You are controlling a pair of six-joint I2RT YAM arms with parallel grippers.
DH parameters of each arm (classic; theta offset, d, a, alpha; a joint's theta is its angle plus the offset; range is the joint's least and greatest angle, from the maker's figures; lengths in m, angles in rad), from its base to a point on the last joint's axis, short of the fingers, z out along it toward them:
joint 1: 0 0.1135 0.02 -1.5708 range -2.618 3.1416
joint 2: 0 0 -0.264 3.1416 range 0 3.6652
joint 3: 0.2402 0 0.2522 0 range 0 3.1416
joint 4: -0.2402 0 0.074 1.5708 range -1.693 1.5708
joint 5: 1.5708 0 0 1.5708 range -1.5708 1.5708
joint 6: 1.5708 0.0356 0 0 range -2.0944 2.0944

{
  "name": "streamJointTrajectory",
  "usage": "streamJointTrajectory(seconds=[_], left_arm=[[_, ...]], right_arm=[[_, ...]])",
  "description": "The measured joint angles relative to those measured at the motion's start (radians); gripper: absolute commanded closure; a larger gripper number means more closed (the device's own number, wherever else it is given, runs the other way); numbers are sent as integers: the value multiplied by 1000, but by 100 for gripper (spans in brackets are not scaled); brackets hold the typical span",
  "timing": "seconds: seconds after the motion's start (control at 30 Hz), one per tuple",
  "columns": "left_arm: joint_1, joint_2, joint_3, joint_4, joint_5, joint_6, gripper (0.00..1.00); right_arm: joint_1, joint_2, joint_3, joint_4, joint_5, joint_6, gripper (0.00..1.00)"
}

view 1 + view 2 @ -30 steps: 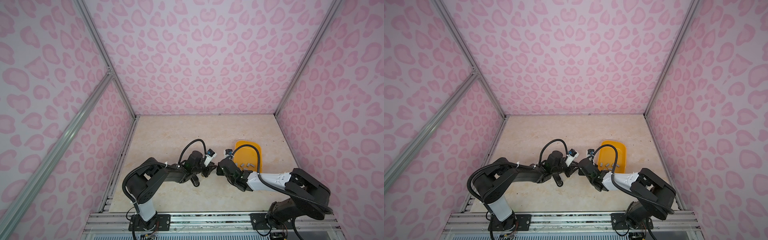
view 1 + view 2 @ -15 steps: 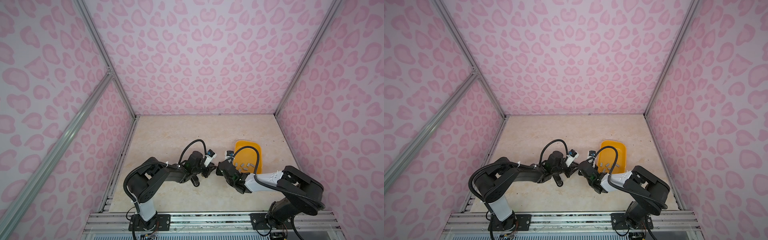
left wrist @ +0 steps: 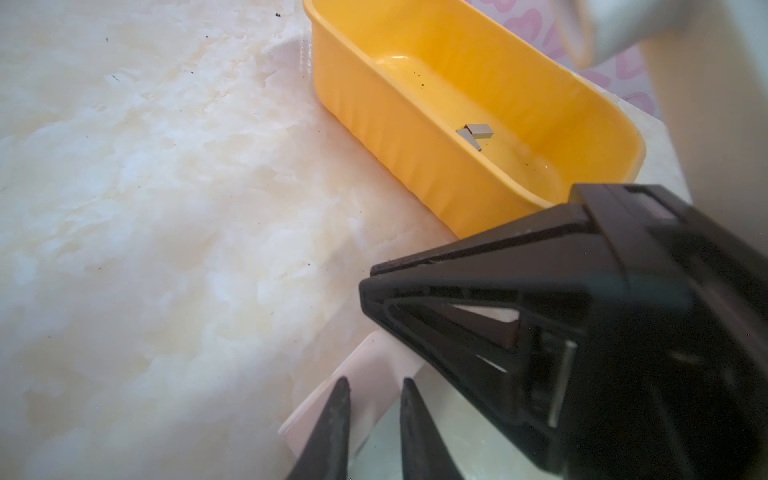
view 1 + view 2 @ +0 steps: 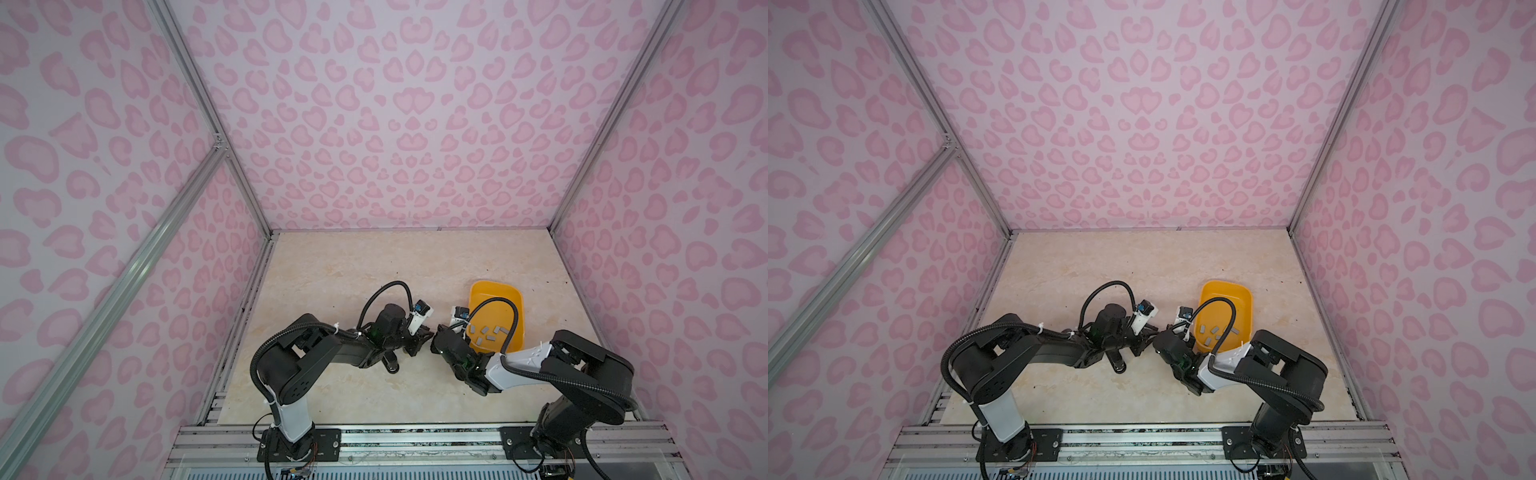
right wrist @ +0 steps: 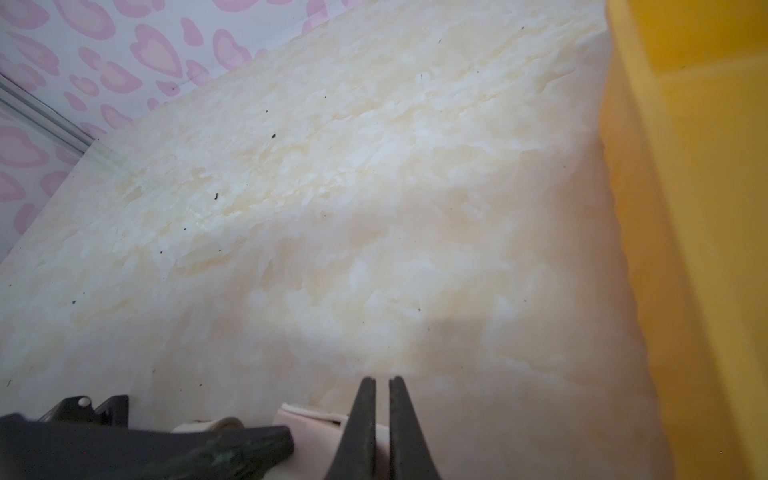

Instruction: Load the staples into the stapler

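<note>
The stapler (image 3: 374, 357) is a small pale pink body, and my left gripper (image 3: 375, 381) is shut on it, one finger on each side. My right gripper (image 5: 382, 380) is shut, its fingertips almost touching, and the stapler (image 5: 311, 419) lies just behind them. In the left wrist view the right gripper (image 3: 368, 278) crosses over the stapler's end. The staples (image 4: 488, 332) (image 4: 1214, 331) (image 3: 478, 132) are small grey strips lying loose in the yellow tray (image 4: 494, 284). In both top views the left gripper (image 4: 428, 332) (image 4: 1152, 332) and the right gripper (image 4: 434, 338) (image 4: 1156, 345) meet tip to tip and hide the stapler.
The yellow tray (image 4: 1225, 284) (image 3: 374, 104) (image 5: 685, 208) stands right beside the grippers, on their far right. The left gripper's black tip (image 5: 286, 436) sits close to the right fingers. Pink patterned walls enclose the marble-look table (image 4: 353, 270) on three sides.
My right gripper has edged slightly left towards the left gripper, and its jaws have narrowed a little. The left arm and the stapler have stayed put.
</note>
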Motion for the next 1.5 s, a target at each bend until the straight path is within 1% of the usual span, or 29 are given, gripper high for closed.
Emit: streamJointTrajectory(seconds=[0.1, 0.2, 0.43, 0.57, 0.7, 0.8, 1.07, 1.17, 1.2, 1.27, 1.4, 1.5], left_arm=[[0, 3, 0, 6, 0, 0, 75], [-1, 2, 0, 6, -2, 0, 74], [-2, -18, -3, -14, -16, 0, 72], [-2, -36, -16, -24, -18, 3, 67], [-2, -48, -31, -27, -18, 4, 67], [-2, -47, -32, -27, -18, 6, 67], [-2, -32, -34, -2, -18, 7, 67], [-2, -32, -36, 2, -18, 7, 67], [-2, -32, -37, 3, -18, 7, 65], [-2, -32, -42, 10, -11, 11, 57], [-2, -33, -63, 39, -2, 17, 51], [-2, -34, -72, 49, -3, 23, 50]], right_arm=[[0, 18, -5, 40, 13, 4, 91], [-2, 12, 3, 42, 11, 3, 90], [-17, -70, 65, -153, -61, -36, 88], [-28, -85, 93, -215, -91, -61, 88], [-32, -84, 95, -229, -102, -71, 88], [-33, -68, 80, -203, -98, -70, 88], [-34, 3, -18, 65, -61, -59, 89], [-27, 26, -37, 130, -45, -51, 89], [-26, 30, -40, 143, -42, -50, 89], [-25, 32, -42, 155, -38, -48, 89], [-23, -4, -33, 114, -49, -55, 89], [-23, -37, -16, 39, -65, -74, 88]])
